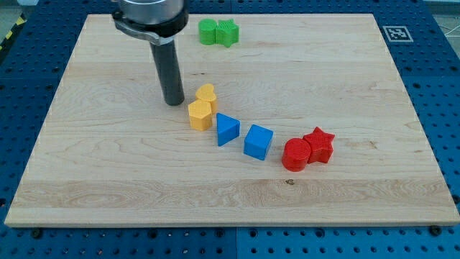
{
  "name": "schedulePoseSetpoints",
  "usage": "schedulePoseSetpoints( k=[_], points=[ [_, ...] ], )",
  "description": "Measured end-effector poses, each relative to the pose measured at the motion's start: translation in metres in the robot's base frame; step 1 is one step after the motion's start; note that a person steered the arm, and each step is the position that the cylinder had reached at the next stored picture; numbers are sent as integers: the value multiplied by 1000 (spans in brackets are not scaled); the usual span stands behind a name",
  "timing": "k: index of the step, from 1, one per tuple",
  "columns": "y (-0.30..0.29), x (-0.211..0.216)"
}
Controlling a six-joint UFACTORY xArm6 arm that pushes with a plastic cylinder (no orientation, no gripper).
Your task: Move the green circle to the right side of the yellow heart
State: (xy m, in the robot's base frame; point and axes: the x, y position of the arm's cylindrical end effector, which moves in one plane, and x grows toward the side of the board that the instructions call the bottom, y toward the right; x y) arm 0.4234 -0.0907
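Observation:
The green circle (pixel 208 32) lies near the view's top, touching a green star (pixel 227 33) on its right. The yellow heart (pixel 206 93) sits near the board's middle, touching a yellow hexagon (pixel 200 114) just below it. My tip (pixel 173 102) rests on the board just left of the yellow heart and hexagon, well below the green circle.
A blue triangle (pixel 227 129) and a blue cube (pixel 258 142) lie right of the yellow hexagon. A red cylinder (pixel 295 154) touches a red star (pixel 318 144) farther right. The wooden board (pixel 86 180) sits on a blue pegboard.

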Motion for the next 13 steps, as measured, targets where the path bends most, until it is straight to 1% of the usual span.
schedulePoseSetpoints(
  k=[2, 3, 4, 6, 7, 8, 9, 10, 11, 12, 13],
  points=[
    [30, 0],
    [26, -2],
    [-9, -17],
    [-74, -105],
    [-75, -167],
    [-51, -200],
    [-9, -200],
    [35, -164],
    [74, -138],
    [70, -144],
    [64, -164]
  ],
)
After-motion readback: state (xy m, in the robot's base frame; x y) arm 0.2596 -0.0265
